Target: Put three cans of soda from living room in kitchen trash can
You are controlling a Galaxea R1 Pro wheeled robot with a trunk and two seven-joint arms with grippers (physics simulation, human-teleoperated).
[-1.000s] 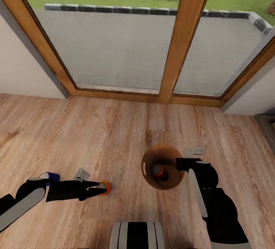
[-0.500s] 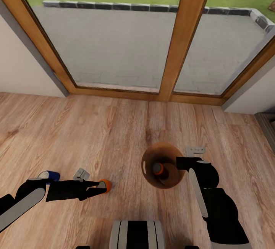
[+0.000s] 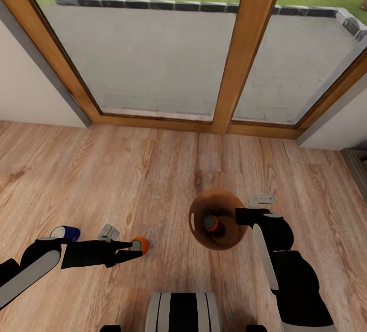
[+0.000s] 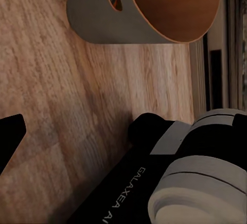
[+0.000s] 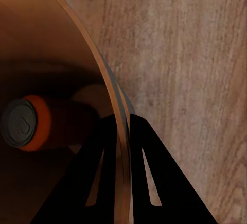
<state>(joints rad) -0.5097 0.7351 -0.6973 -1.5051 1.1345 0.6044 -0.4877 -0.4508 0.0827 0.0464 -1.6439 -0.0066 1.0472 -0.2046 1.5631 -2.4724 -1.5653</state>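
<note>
The tash can [image 3: 223, 200], dark grey outside and tan inside, stands on the wood floor with an orange can of soda [image 3: 210, 223] lying in it. My right gripper [image 3: 238, 216] is shut on its rim; in the right wrist view the fingers [image 5: 98, 162] straddle the rim [image 5: 110, 95] beside that can [image 5: 28, 123]. A second orange can [image 3: 139, 244] stands on the floor just past the tips of my left gripper [image 3: 135, 252], which is open and not holding it. A dark blue can [image 3: 65, 232] lies behind my left forearm.
Wood-framed glass doors [image 3: 239, 62] rise straight ahead, with white wall on both sides. A dark low edge [image 3: 357, 169] shows at the far right. The left wrist view has the bin's grey wall [image 4: 118, 23] and my own base [image 4: 195, 177].
The whole picture has slid slightly, so the camera has moved. The floor cans and the bin sit a little higher in view. Both arms hold as before.
</note>
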